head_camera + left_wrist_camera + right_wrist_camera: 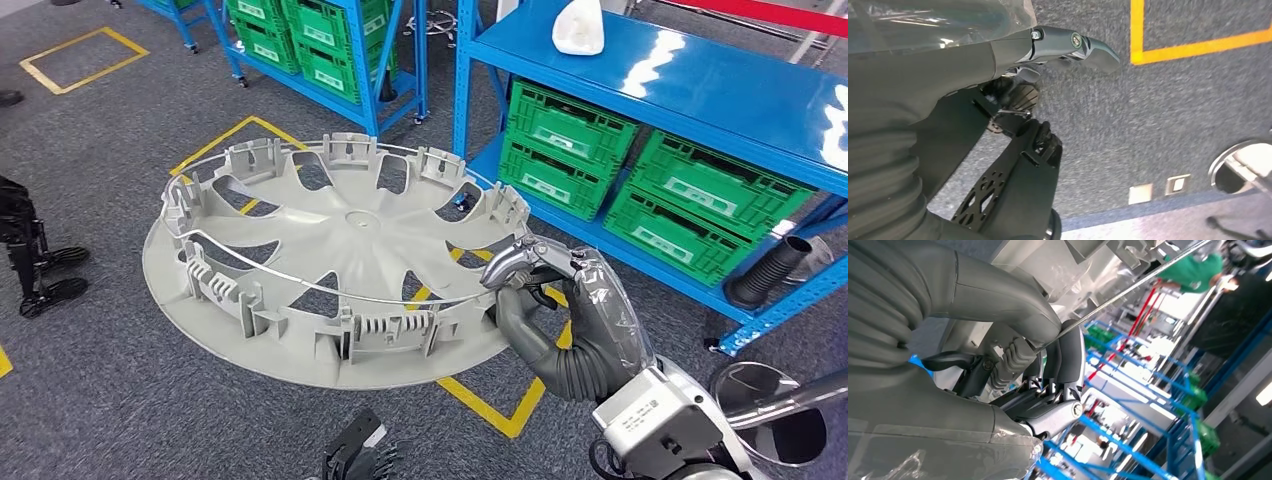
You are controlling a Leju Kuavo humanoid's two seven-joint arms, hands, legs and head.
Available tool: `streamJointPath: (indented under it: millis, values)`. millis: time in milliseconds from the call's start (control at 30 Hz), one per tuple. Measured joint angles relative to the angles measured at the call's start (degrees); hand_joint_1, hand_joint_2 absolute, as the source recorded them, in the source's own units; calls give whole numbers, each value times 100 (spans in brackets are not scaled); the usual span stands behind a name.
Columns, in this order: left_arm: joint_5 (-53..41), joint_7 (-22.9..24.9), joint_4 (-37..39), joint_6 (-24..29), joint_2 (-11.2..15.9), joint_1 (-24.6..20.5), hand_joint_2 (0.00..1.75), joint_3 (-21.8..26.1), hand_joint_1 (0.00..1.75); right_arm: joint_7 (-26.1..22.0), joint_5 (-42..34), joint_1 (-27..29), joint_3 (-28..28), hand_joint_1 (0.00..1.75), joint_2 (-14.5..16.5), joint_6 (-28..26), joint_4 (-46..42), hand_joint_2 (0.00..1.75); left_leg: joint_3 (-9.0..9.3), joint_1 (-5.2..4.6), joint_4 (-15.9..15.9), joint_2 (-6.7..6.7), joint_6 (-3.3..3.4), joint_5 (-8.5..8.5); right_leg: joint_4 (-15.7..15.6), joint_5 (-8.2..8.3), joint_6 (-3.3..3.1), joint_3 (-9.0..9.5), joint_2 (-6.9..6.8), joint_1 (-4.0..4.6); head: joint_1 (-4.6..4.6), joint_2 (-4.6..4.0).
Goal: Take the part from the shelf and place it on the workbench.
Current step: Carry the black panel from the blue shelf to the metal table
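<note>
The part is a large grey plastic wheel cover (340, 260), inner side up, with a thin wire ring around its clips. It hangs tilted in the air above the carpet. My right hand (545, 280) grips its rim at the edge nearest the shelf, fingers on top. Up close in the right wrist view, my right hand (1048, 390) has its fingers curled around the wire ring and rim of the cover (1083, 265). My left hand (362, 455) hangs low by my side with nothing in it; the left wrist view has its fingers (1088, 47) sticking out over the floor.
A blue shelf (700, 90) with green crates (560, 145) stands close on the right, a white lump (578, 28) on top. A black ribbed hose (768, 270) leans at its lower right. Another blue rack (330, 50) stands behind. Yellow tape lines (490, 405) cross the grey carpet.
</note>
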Motion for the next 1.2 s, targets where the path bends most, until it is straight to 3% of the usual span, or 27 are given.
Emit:
streamJointPath:
  millis: [67, 100, 167, 233, 300, 367, 433, 500, 533, 567, 600, 633, 667, 733, 800, 867, 900, 967, 1000, 1067, 1100, 1133, 1200]
  values:
    - [-8, 2, -6, -8, 1, -17, 175, -2, 0, 23, 0, 19, 6, 175, 2, -5, 0, 175, -248, 19, 550, 101, -32, -173, 13, -20, -13, 5, -168, 3, -12, 0]
    - [-9, 3, -8, -13, 4, -16, 175, -2, 0, 38, 0, 32, 10, 175, 2, -9, 0, 175, -245, 26, 567, 119, -38, -118, 19, -31, -10, 9, -243, 3, -18, 0]
    - [-9, 5, -8, -19, 19, -14, 175, -3, 0, 64, 0, 51, 16, 175, 3, -15, -2, 175, 70, 27, 7, 205, -20, 215, 29, -60, 13, 34, -370, 3, -32, 1]
    - [-9, 5, -9, -25, 38, -16, 175, -2, 0, 77, 0, 59, 16, 175, 4, -25, -13, 175, 430, -32, -649, 441, 46, 420, 34, -93, 57, 66, -479, 31, -44, 1]
    - [-8, 5, -10, -30, 49, -7, 175, -2, 0, 78, -1, 63, 15, 175, 4, -35, -30, 175, 522, -92, -862, 545, 136, 416, 26, -111, 112, 90, -583, 61, -35, 1]
    - [-6, 5, -11, -30, 58, 21, 175, -2, 0, 80, -5, 62, 15, 175, 7, -37, -40, 175, 515, -85, -895, 428, 216, 436, 15, -140, 177, 123, -641, 57, -18, 1]
    - [8, 5, -17, -22, 69, 36, 175, -1, 0, 82, -28, 58, 11, 175, 9, -36, -45, 175, 529, -55, -930, 316, 286, 460, 210, -318, 224, 58, -437, 38, 7, 1]
    - [27, 5, -23, -8, 71, 34, 175, 1, 0, 82, -57, 59, 7, 175, 9, -36, -46, 175, 532, -42, -940, 202, 332, 470, 849, -663, 229, -238, -153, 29, 58, 1]
    - [33, 5, -24, -2, 69, 35, 175, 1, 0, 82, -66, 63, 7, 175, 9, -34, -45, 175, 531, -46, -937, 139, 344, 469, 1234, -810, 224, -427, -95, 32, 78, 1]
    - [36, 5, -25, 4, 67, 39, 175, 1, 0, 83, -68, 68, 8, 175, 8, -32, -44, 175, 531, -51, -932, 66, 347, 468, 1508, -866, 219, -574, -71, 36, 90, 1]
    - [38, 5, -25, 10, 66, 43, 175, 1, 0, 85, -68, 70, 10, 175, 8, -26, -43, 175, 530, -55, -923, -10, 348, 467, 1594, -811, 211, -640, -61, 39, 94, 1]
    - [42, 4, -26, 15, 65, 46, 175, 1, 0, 87, -68, 70, 12, 175, 8, -19, -41, 175, 531, -55, -911, -91, 345, 464, 1466, -649, 199, -607, -45, 41, 97, 1]
    - [46, 2, -29, 21, 63, 46, 175, 2, 0, 90, -68, 64, 13, 175, 8, -9, -41, 175, 531, -53, -893, -174, 336, 458, 1147, -414, 183, -487, 3, 40, 102, 1]
    - [60, -7, -37, 35, 52, 39, 175, 2, 0, 91, -69, 49, 13, 175, 8, 11, -39, 175, 506, -42, -847, -326, 300, 442, 463, -79, 149, -203, 259, 19, 108, 0]
    - [81, -17, -46, 45, 43, 36, 175, 3, 0, 88, -78, 33, 13, 175, 8, 27, -35, 175, 443, -13, -823, -459, 231, 456, 163, -30, 125, -83, 424, 21, 101, 0]
    - [99, -21, -50, 46, 46, 57, 175, 3, 0, 85, -85, 13, 15, 175, 12, 34, -33, 175, 398, 19, -837, -572, 151, 482, 106, -32, 87, -64, 329, 31, 99, 0]
    - [104, -24, -54, 46, 45, 71, 175, 2, 0, 86, -85, 6, 15, 175, 15, 34, -32, 175, 384, 10, -822, -524, 116, 463, 74, -22, 59, -40, 265, 22, 94, 0]
    - [111, -28, -62, 48, 49, 71, 175, 3, 0, 83, -85, 0, 11, 175, 21, 30, -32, 175, 238, -13, -500, -225, 52, 265, 8, -5, 2, 24, 103, -4, 34, 1]
    - [113, -30, -68, 49, 43, 63, 175, 3, 0, 79, -85, -2, 8, 175, 22, 27, -32, 175, 89, -16, -175, -43, 21, 106, -3, -11, -16, 48, 19, 4, 2, 1]
    - [114, -30, -71, 49, 42, 53, 175, 3, 0, 70, -85, -5, 5, 175, 22, 26, -33, 175, -236, 19, 505, 98, -27, -141, 0, -33, -36, 73, -150, 11, -24, 1]
    - [114, -30, -71, 48, 40, 56, 175, 3, 0, 69, -85, -4, 7, 175, 22, 27, -33, 175, -305, 34, 644, 115, -42, -137, 3, -45, -34, 81, -228, 12, -29, 1]
    - [114, -30, -71, 49, 40, 58, 175, 2, 0, 69, -86, -4, 9, 175, 22, 28, -33, 175, -263, 45, 561, 130, -48, -31, 7, -60, -27, 91, -300, 12, -33, 1]
    - [114, -30, -71, 55, 45, 54, 175, 4, 0, 68, -89, -5, 10, 175, 23, 31, -33, 175, 88, 40, -114, 287, -24, 337, 14, -100, 5, 127, -429, 16, -44, 1]
